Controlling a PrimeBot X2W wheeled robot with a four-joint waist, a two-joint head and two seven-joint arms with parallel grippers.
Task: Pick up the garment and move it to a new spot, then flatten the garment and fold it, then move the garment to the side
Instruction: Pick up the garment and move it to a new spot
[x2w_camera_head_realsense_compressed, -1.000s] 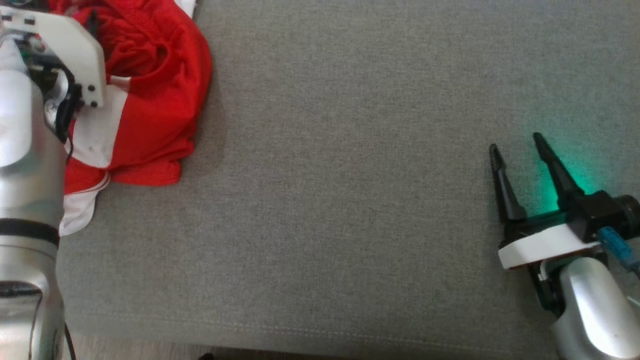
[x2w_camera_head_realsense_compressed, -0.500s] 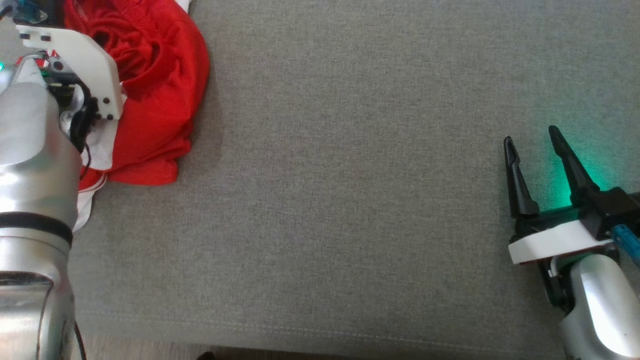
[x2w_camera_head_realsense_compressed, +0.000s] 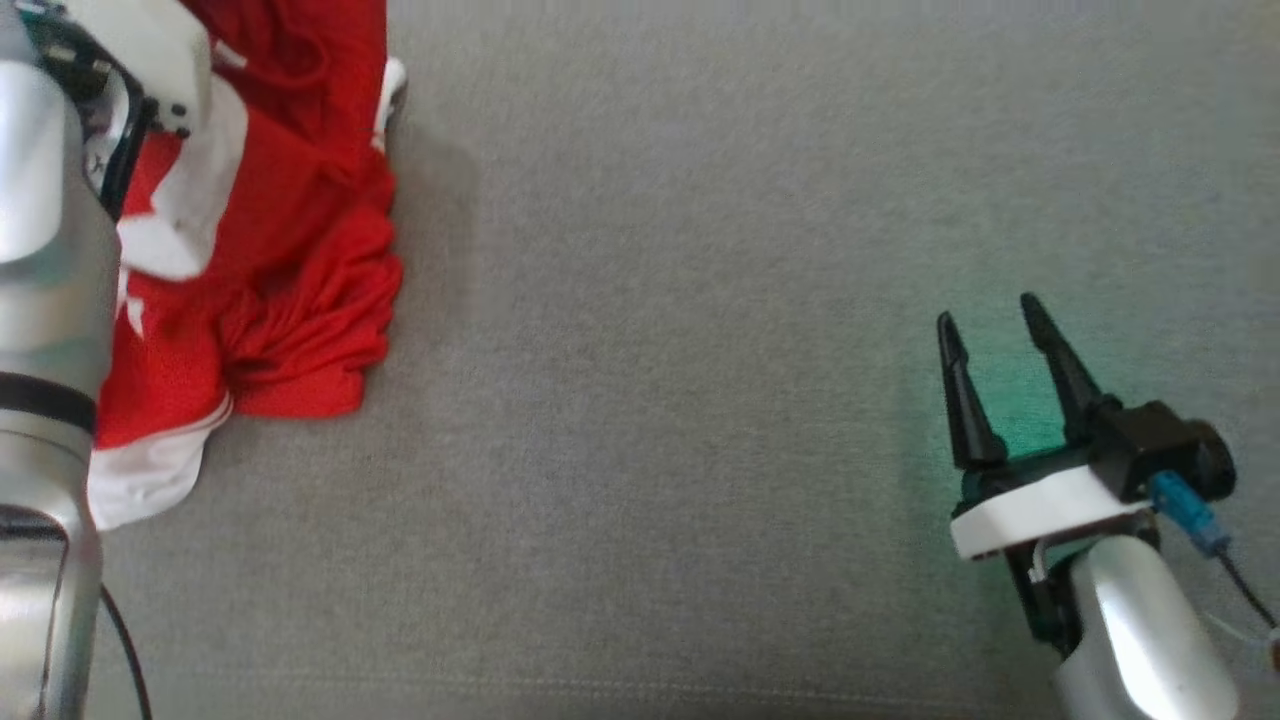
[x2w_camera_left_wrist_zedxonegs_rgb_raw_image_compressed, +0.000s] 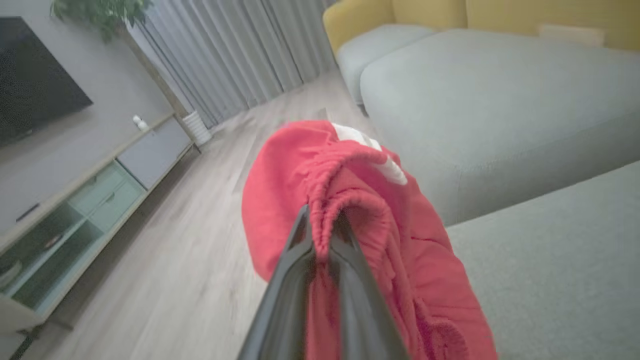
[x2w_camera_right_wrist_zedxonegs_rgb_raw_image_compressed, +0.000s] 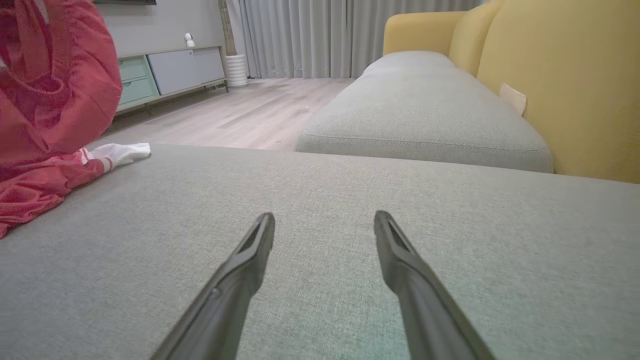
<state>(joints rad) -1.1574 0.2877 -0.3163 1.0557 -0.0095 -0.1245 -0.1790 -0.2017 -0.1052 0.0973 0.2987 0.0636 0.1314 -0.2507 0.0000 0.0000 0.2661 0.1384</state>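
The garment (x2w_camera_head_realsense_compressed: 290, 250) is red with white panels and hangs stretched at the far left of the grey cushion (x2w_camera_head_realsense_compressed: 680, 350), its lower end still resting on the fabric. My left gripper (x2w_camera_left_wrist_zedxonegs_rgb_raw_image_compressed: 322, 225) is shut on a bunched red fold of the garment (x2w_camera_left_wrist_zedxonegs_rgb_raw_image_compressed: 360, 210), which drapes over and past the fingers. In the right wrist view the garment (x2w_camera_right_wrist_zedxonegs_rgb_raw_image_compressed: 45, 115) hangs at the left, a white corner lying on the cushion. My right gripper (x2w_camera_head_realsense_compressed: 985, 320) stands open over the cushion at the right, far from the garment, and its fingers (x2w_camera_right_wrist_zedxonegs_rgb_raw_image_compressed: 250, 250) hold nothing.
A second grey seat cushion (x2w_camera_right_wrist_zedxonegs_rgb_raw_image_compressed: 420, 115) and a yellow sofa back (x2w_camera_right_wrist_zedxonegs_rgb_raw_image_compressed: 560, 85) lie beyond. Wooden floor (x2w_camera_left_wrist_zedxonegs_rgb_raw_image_compressed: 165, 260), a low TV cabinet (x2w_camera_left_wrist_zedxonegs_rgb_raw_image_compressed: 80, 200) and grey curtains (x2w_camera_left_wrist_zedxonegs_rgb_raw_image_compressed: 240, 50) lie off the cushion's left side. The cushion's front seam (x2w_camera_head_realsense_compressed: 600, 690) runs along the bottom.
My left gripper has shut on the garment and lifted it, so the crumpled heap now hangs drawn out. The head view has shifted; the right gripper stays open.
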